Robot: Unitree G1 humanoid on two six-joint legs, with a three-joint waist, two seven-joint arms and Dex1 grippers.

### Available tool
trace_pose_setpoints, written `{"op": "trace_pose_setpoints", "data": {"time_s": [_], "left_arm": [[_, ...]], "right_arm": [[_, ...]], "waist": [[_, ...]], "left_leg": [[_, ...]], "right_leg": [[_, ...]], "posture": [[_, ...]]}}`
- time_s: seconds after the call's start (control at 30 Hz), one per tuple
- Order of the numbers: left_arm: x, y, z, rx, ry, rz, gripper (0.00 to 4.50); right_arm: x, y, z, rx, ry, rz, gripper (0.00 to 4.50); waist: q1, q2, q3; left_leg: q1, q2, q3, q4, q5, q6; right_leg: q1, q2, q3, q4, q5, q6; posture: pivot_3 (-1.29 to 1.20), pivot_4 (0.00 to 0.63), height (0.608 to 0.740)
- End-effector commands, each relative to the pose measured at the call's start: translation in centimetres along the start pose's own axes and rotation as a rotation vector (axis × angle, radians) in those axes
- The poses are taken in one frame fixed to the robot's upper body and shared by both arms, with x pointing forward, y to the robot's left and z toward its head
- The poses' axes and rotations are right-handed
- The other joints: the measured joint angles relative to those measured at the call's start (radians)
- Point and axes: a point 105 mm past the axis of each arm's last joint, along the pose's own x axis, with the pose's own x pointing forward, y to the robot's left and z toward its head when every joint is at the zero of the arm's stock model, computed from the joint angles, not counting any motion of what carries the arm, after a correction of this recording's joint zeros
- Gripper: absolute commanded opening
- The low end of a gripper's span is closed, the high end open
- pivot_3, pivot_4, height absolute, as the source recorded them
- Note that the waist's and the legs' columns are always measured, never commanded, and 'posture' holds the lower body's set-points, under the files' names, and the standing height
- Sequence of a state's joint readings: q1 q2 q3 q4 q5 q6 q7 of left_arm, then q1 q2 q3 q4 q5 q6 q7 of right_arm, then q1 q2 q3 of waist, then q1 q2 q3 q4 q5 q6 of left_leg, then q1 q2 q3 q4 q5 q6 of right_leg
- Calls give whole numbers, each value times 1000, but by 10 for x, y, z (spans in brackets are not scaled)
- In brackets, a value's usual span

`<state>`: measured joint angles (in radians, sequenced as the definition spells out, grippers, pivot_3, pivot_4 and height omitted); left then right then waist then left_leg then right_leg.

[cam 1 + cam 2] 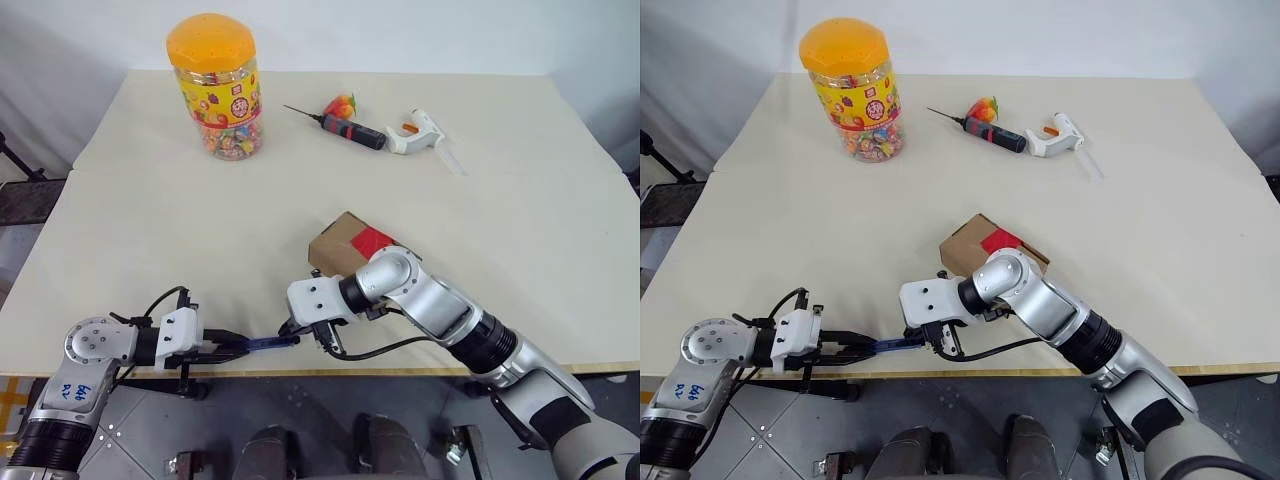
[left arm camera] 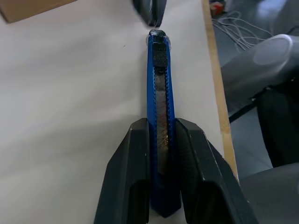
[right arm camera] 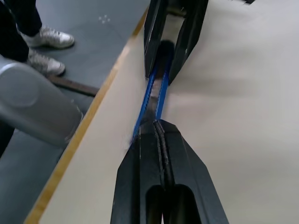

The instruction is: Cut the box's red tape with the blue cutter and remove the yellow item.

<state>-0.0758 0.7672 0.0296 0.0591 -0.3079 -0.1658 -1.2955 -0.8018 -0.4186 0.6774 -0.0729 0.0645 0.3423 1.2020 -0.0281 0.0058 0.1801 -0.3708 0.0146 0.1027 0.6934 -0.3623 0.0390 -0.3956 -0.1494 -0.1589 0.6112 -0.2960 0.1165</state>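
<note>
The blue cutter point(image 2: 159, 84) lies level over the table's front edge, and my left gripper point(image 2: 161, 123) is shut on its handle. My right gripper point(image 3: 156, 122) is shut, with its tips at the cutter's point(image 1: 272, 342) far end; I cannot tell whether it pinches anything there. The brown box point(image 1: 340, 245) sits just behind my right wrist. The red tape point(image 1: 372, 240) shows on its top, and my right forearm covers part of the box. The yellow item is hidden.
At the back left stands a candy jar point(image 1: 215, 85) with an orange lid. A black-and-red needle tool point(image 1: 350, 128), a small red-orange toy fruit point(image 1: 340, 103) and a white glue gun point(image 1: 420, 132) lie at the back. A person's shoes point(image 3: 46, 39) are on the floor beyond the table edge point(image 3: 93, 112).
</note>
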Motion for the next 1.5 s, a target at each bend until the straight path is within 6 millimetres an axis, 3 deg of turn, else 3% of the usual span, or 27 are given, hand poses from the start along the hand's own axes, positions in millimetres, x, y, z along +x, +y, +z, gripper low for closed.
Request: {"op": "trace_pose_setpoints", "data": {"time_s": [0.03, 0.23, 0.53, 1.07, 1.5], "left_arm": [[-2, -1, -2, -2, 16, -17, 454], [-3, -3, 0, -14, 15, -23, 454], [-3, -5, 2, -26, 22, -40, 454], [-1, -8, 5, -25, 18, -59, 454], [0, -5, 4, -25, 14, -41, 454]], "right_arm": [[3, 6, 0, -36, 1, 28, 40], [3, 11, -15, -36, 52, 38, 40], [8, 13, -22, -20, 51, 46, 40], [35, -2, -8, -26, -23, 30, 40], [30, -6, 3, -3, -80, 14, 40]], "waist": [[0, 0, 0], [0, 0, 0], [-1, 0, 0], [-3, 0, 0], [-2, 0, 0]], "left_leg": [[0, 0, 0, 0, 0, 0], [0, 0, 0, 0, 0, 0], [1, 0, 0, 0, 0, 0], [2, 1, 1, 0, 0, 0], [2, 1, 0, 0, 0, 0]], "right_leg": [[0, 0, 0, 0, 0, 0], [0, 0, 0, 0, 0, 0], [0, 0, 0, 1, 0, 0], [0, 1, 0, 2, 0, 0], [0, 1, 0, 2, 0, 0]], "posture": [[0, 150, 740], [0, 150, 740], [0, 150, 740], [0, 150, 740], [0, 150, 740]]}}
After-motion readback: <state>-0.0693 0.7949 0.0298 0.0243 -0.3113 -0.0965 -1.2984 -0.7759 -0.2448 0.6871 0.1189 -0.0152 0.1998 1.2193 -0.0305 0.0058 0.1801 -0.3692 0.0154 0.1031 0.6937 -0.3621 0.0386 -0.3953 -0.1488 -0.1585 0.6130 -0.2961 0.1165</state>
